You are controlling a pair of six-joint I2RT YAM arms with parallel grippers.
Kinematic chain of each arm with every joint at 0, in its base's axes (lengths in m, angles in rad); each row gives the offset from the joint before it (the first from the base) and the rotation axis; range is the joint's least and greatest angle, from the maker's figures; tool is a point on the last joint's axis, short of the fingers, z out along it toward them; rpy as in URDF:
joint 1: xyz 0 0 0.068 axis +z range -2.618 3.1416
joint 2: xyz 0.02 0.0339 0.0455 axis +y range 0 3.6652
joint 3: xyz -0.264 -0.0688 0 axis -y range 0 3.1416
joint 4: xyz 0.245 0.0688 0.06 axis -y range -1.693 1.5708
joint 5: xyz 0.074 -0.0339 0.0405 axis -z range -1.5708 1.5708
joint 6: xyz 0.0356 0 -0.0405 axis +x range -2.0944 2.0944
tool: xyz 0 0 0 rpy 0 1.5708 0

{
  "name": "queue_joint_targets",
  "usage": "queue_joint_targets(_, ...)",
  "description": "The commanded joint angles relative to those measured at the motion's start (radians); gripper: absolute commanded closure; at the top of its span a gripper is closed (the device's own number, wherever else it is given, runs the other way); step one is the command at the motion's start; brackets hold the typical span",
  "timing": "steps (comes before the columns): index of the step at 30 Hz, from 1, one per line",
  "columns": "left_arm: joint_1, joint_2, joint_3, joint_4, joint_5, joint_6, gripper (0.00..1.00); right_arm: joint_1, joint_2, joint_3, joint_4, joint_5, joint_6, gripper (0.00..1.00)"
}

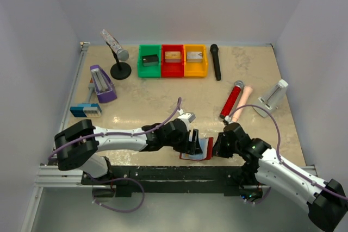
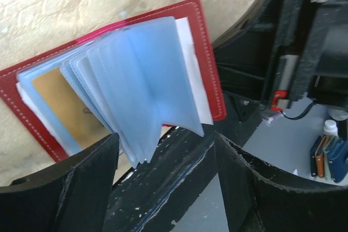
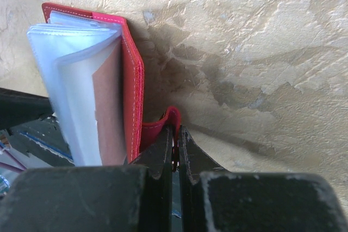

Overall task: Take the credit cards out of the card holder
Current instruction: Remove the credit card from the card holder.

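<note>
The card holder (image 3: 133, 85) lies open at the desk (image 1: 163, 107) edge, gold card (image 2: 65, 101) showing; left gripper (image 2: 163, 150) gapes wide, empty, over it; right gripper (image 3: 175, 134) pinched on its red tab (image 3: 163, 122)

Your left arm (image 1: 117, 137): it runs from the base at the near left corner rightward along the near edge of the desk (image 1: 163, 96), with the forearm low and almost level.
Your left end effector (image 1: 193, 142): it sits at the near middle with the jaws wide apart, clamping nothing. In the wrist view both fingers (image 2: 81, 183) frame the bottom.
Your right arm (image 1: 283, 169): it comes from the near right corner up and left toward the middle, bent at the elbow.
Your right end effector (image 1: 217, 146): the fingers are pressed together, pinching the tab (image 3: 166, 120) of the holder (image 3: 133, 80) at their tips.
Spacing: your two end effectors face each other, near but apart.
</note>
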Motion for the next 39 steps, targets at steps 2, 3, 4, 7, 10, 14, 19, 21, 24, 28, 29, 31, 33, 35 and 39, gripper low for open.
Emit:
queue_joint_targets(2,-0.004,0.012,0.083,0.064,0.043,0.048,0.26,-0.002,0.0,0.003,0.019,-0.008,0.004,1.0)
queue_joint_targets(3,-0.004,0.015,0.092,0.064,0.044,0.051,0.26,-0.002,-0.003,0.001,0.017,-0.008,0.007,1.0)
queue_joint_targets(4,-0.005,0.019,0.101,0.063,0.049,0.053,0.26,-0.002,-0.003,0.0,0.016,-0.008,0.008,1.0)
queue_joint_targets(7,-0.008,0.044,0.124,0.056,0.064,0.062,0.26,-0.002,-0.009,0.0,0.011,-0.008,0.014,1.0)
queue_joint_targets(10,-0.011,0.068,0.146,0.05,0.078,0.068,0.26,-0.002,-0.014,0.001,0.003,-0.008,0.016,1.0)
queue_joint_targets(14,-0.018,0.1,0.173,0.041,0.092,0.074,0.26,-0.002,-0.026,0.001,-0.012,-0.004,0.021,1.0)
queue_joint_targets(19,-0.021,0.127,0.192,0.035,0.101,0.081,0.26,-0.002,-0.052,0.01,-0.058,0.009,0.031,1.0)
queue_joint_targets(21,-0.021,0.134,0.195,0.036,0.103,0.082,0.26,-0.002,-0.068,0.017,-0.081,0.01,0.034,1.0)
queue_joint_targets(24,-0.021,0.102,0.186,0.037,0.074,0.084,0.26,-0.002,-0.098,0.033,-0.125,0.029,0.028,0.87)
queue_joint_targets(28,-0.015,0.006,0.159,0.015,0.015,0.097,0.26,-0.002,-0.138,0.076,-0.18,0.055,0.027,0.63)
queue_joint_targets(29,-0.01,-0.016,0.149,0.001,0.003,0.097,0.26,-0.002,-0.149,0.09,-0.196,0.059,0.024,0.6)
queue_joint_targets(31,0.002,-0.069,0.121,-0.006,-0.017,0.093,0.26,-0.002,-0.16,0.13,-0.234,0.069,0.016,0.55)
queue_joint_targets(33,0.021,-0.125,0.071,0.001,-0.041,0.076,0.26,-0.003,-0.167,0.173,-0.273,0.082,0.001,0.52)
queue_joint_targets(35,0.039,-0.195,0.015,0.009,-0.058,0.059,0.26,-0.002,-0.175,0.217,-0.309,0.095,-0.013,0.5)
queue_joint_targets(39,0.061,-0.271,-0.078,0.027,-0.107,0.035,0.26,-0.001,-0.181,0.285,-0.319,0.079,-0.05,0.55)
